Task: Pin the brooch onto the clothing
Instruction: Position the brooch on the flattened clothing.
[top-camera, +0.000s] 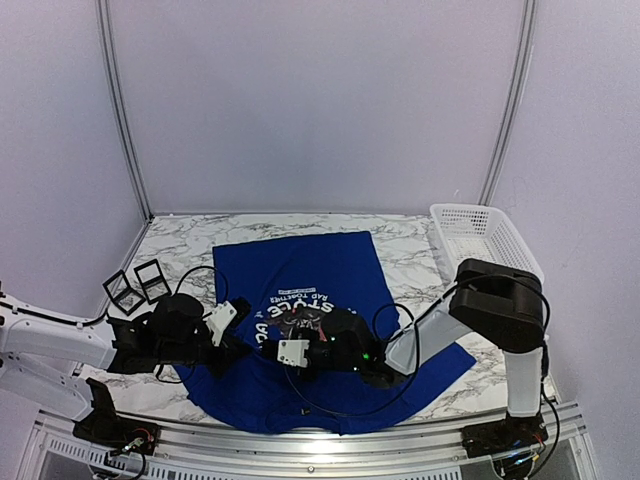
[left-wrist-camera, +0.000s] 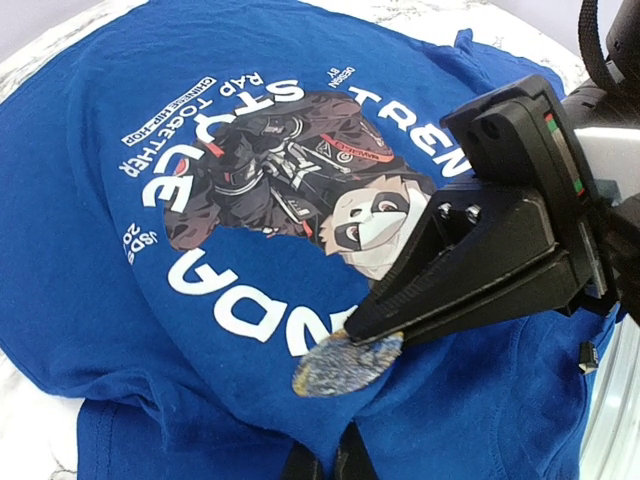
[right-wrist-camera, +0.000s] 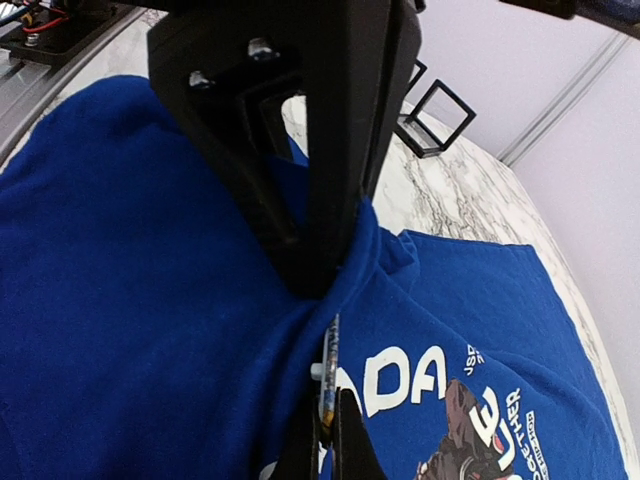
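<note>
Your right tool pinches a fold of the limp royal-blue panda T-shirt (left-wrist-camera: 90, 230) on the bench (top-camera: 175, 240) — your left tool clamps the stiff mottled oval brooch (left-wrist-camera: 340, 368) by its edge, beside that fold.

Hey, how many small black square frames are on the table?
2. One small black square frame sits near the marble table's left edge; the other is just right of it. Arms could hide more.
</note>
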